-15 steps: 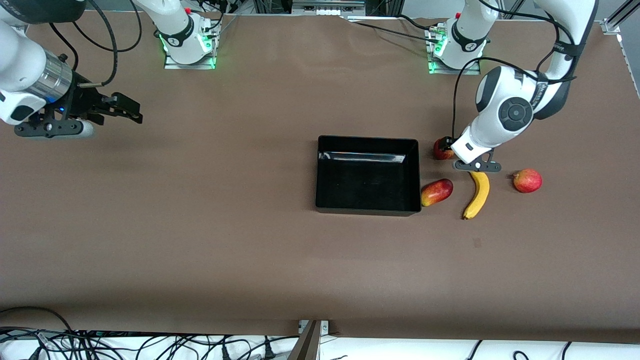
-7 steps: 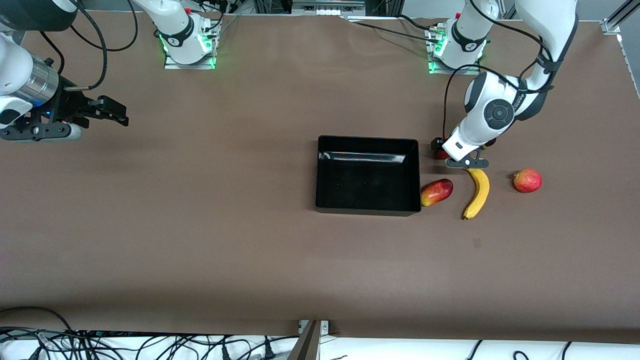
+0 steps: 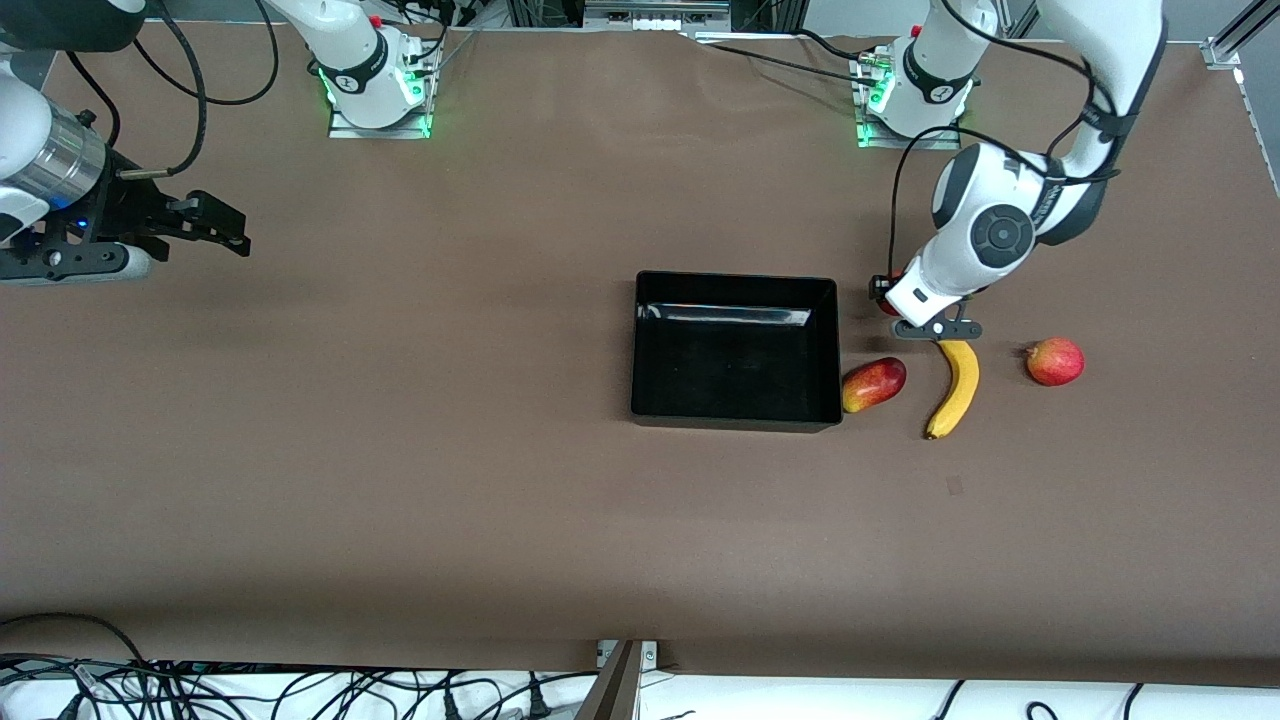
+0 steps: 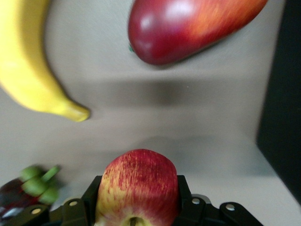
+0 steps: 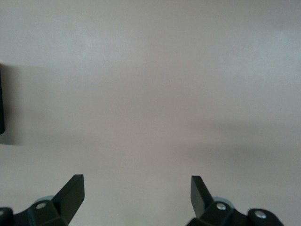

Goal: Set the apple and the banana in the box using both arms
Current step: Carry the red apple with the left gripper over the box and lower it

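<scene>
- Apple (image 4: 137, 186) clamped in the left gripper (image 4: 137, 202), just beside the box (image 3: 735, 415), toward the left arm's end.
- Step 1 of 2: lift, carry over the box, release.
- Banana (image 3: 955, 388) lies on the table.
- Right gripper (image 5: 137, 193) waits, jaws spread, holding nothing.

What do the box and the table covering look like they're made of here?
The box looks like glossy black plastic: a bright streak of reflection runs along its inner wall, and the walls are thin and even. The table covering looks like a matte brown sheet, perhaps paper or fabric: no glare anywhere and faint creases near the arm bases. The look does not settle which.
</scene>
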Controlling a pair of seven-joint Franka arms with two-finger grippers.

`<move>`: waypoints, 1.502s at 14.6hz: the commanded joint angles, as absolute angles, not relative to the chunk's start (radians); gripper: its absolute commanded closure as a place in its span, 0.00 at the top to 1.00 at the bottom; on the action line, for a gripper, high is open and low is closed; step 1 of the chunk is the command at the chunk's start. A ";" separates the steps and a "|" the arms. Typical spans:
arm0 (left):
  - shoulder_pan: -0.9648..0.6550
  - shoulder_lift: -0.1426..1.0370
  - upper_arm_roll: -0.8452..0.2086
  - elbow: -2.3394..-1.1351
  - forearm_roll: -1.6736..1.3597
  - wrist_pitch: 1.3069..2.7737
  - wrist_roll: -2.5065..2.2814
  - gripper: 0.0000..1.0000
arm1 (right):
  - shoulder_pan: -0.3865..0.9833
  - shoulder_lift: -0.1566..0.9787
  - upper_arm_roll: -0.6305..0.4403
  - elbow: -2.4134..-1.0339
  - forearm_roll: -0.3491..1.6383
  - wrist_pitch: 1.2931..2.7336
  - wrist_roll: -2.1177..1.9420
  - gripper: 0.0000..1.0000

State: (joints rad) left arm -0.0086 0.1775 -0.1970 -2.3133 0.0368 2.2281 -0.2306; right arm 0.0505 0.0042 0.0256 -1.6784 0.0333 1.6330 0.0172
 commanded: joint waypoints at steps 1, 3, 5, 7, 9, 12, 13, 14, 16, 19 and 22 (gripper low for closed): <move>-0.014 0.152 -0.215 -2.093 0.035 1.945 -0.252 0.25 | 0.028 0.018 0.045 -1.646 0.014 1.623 0.003 1.00; -0.014 0.178 -0.253 -1.960 -0.006 1.815 -0.279 0.26 | 0.028 0.026 0.044 -1.644 -0.014 1.634 0.018 1.00; -0.041 0.212 -0.291 -1.904 -0.079 1.805 -0.366 0.27 | 0.026 0.038 0.043 -1.628 -0.005 1.634 0.018 1.00; -0.099 0.291 -0.307 -1.826 -0.084 1.853 -0.512 0.27 | 0.031 0.038 0.046 -1.618 -0.006 1.631 0.020 1.00; -0.165 0.378 -0.307 -1.792 -0.071 1.929 -0.630 0.28 | 0.031 0.040 0.048 -1.618 -0.006 1.640 0.018 1.00; -0.181 0.477 -0.305 -1.818 -0.031 2.080 -0.647 0.31 | 0.031 0.040 0.048 -1.618 -0.005 1.638 0.020 1.00; -0.181 0.501 -0.307 -1.824 0.015 2.104 -0.649 0.32 | 0.031 0.040 0.049 -1.618 -0.005 1.638 0.020 1.00; -0.181 0.521 -0.307 -1.825 0.049 2.118 -0.650 0.32 | 0.031 0.040 0.049 -1.618 -0.005 1.638 0.018 1.00; -0.183 0.546 -0.307 -1.825 0.057 2.126 -0.663 0.32 | 0.031 0.040 0.049 -1.618 -0.005 1.631 0.020 1.00; -0.207 0.561 -0.307 -1.825 0.055 2.126 -0.672 0.94 | 0.031 0.040 0.049 -1.618 -0.005 1.629 0.018 1.00; -0.196 0.545 -0.307 -1.821 0.057 2.106 -0.670 1.00 | 0.032 0.040 0.049 -1.620 -0.003 1.628 0.020 1.00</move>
State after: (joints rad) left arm -0.1995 0.5568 -0.3069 -1.8434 0.0353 2.1391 -0.6538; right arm 0.0442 0.0335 0.0341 -1.6366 0.0052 1.6401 0.0174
